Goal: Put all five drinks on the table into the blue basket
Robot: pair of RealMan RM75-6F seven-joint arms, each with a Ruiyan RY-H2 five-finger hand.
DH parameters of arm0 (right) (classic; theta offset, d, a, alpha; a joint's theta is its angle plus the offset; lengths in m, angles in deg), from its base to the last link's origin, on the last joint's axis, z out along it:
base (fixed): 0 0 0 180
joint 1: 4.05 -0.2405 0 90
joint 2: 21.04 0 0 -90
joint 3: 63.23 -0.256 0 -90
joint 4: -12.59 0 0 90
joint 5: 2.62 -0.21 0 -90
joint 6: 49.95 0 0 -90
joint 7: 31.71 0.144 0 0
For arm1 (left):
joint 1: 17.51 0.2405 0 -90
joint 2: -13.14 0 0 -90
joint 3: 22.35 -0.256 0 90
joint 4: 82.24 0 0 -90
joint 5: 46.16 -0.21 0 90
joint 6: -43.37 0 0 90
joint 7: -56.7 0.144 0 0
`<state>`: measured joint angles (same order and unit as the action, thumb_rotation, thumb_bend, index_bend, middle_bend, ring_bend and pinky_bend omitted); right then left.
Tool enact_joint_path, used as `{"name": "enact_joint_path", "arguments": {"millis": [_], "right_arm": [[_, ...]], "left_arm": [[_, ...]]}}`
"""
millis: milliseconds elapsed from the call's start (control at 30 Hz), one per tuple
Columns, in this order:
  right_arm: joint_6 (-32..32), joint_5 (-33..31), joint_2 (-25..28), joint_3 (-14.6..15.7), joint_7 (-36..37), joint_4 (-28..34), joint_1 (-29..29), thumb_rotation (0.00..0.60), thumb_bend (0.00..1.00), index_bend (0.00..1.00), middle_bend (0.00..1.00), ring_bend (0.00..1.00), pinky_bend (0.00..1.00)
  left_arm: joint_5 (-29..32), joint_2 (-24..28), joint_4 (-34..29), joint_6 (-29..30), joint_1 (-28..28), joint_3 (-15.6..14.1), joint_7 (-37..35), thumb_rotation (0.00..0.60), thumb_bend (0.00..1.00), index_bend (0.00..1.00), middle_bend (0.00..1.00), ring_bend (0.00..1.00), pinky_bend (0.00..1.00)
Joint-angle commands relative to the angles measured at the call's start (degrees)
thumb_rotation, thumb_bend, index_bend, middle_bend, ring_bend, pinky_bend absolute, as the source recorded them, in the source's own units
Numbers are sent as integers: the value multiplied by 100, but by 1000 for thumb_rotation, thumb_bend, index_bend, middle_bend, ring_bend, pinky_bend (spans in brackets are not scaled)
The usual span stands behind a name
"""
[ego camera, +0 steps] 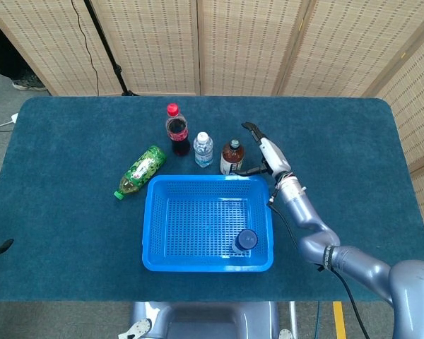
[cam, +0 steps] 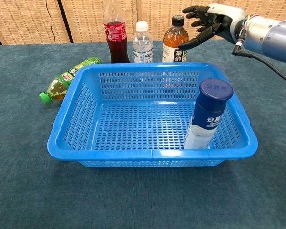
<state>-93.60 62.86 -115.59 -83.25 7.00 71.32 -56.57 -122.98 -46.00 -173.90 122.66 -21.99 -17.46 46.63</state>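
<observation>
brown tea bottle [cam: 175,42] just beside right hand [cam: 208,24].

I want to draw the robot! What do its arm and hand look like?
The right arm is smooth, shiny silver-grey, rounded like a tube. A thin black cable hangs beside it. The right hand has a white back and black fingers.

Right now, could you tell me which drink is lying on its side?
The green bottle, left of the blue basket; the other four stand upright.

Blue-carpeted table [ego camera: 71,212]; wicker screens [ego camera: 148,42] behind; black stand pole [ego camera: 102,42], cable
</observation>
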Motion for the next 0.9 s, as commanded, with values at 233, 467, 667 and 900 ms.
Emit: {"name": "enact_joint_path", "arguments": {"millis": [233, 467, 667, 900], "right_arm": [[12, -29, -634, -186, -62, -730, -222, 600, 0, 0, 0, 0, 0], [-380, 110, -1169, -249, -210, -1391, -335, 600, 0, 338, 302, 221, 107], [-231, 151, -1233, -258, -134, -1428, -354, 600, 0, 601, 608, 507, 329], [-738, 389, -1060, -281, -95, -1168, -179, 600, 112, 666, 676, 575, 473]], "left_arm": [[126, 1, 45, -143, -66, 60, -24, 600, 146, 0, 0, 0, 0], [183, -1, 51, -201, -91, 81, -21, 600, 146, 0, 0, 0, 0], [192, 5, 46, -189, -81, 86, -36, 600, 146, 0, 0, 0, 0], [144, 7, 45, -185, -84, 71, -37, 600, 146, 0, 0, 0, 0]]}}
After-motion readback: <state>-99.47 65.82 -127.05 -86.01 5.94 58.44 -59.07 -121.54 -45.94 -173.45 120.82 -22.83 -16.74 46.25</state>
